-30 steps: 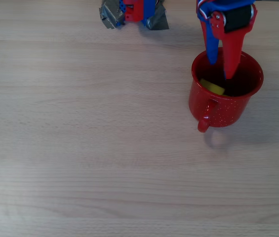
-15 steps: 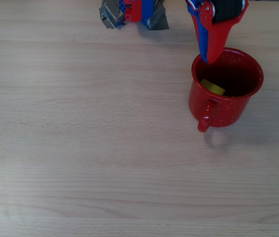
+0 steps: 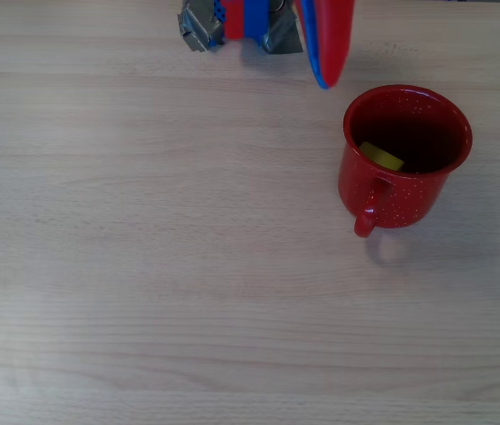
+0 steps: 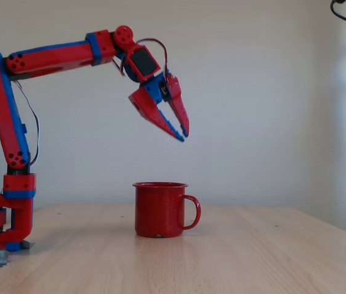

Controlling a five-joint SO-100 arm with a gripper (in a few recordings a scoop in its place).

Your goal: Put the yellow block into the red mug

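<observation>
Overhead view: the red mug [image 3: 406, 159] stands upright on the light wooden table [image 3: 143, 283], toward the right side of the frame, its loop handle pointing toward the bottom edge and slightly left. The yellow block [image 3: 380, 157] lies inside the mug, against the left part of the dark interior, partly hidden by the rim. The gripper [image 3: 325, 80] enters from the top edge, left of the mug and clear of its rim; only the red and blue fingertips show here, converging to a single point. Fixed view: the mug [image 4: 159, 210] sits on the table [image 4: 252, 257] with the handle to the right; the block cannot be seen from this side. The red and blue arm [image 4: 13, 122] rises from its base at the left edge, bends at the elbow and reaches rightward; the gripper [image 4: 183, 133] hangs well above the mug, angled down and to the right, not touching anything. Jaws: the two fingers meet at their tips with only a thin wedge of gap nearer the wrist, so they read as pressed together, with nothing between them. The arm's base [image 3: 241, 22] is taped down at the top edge of the table in the overhead view.
</observation>
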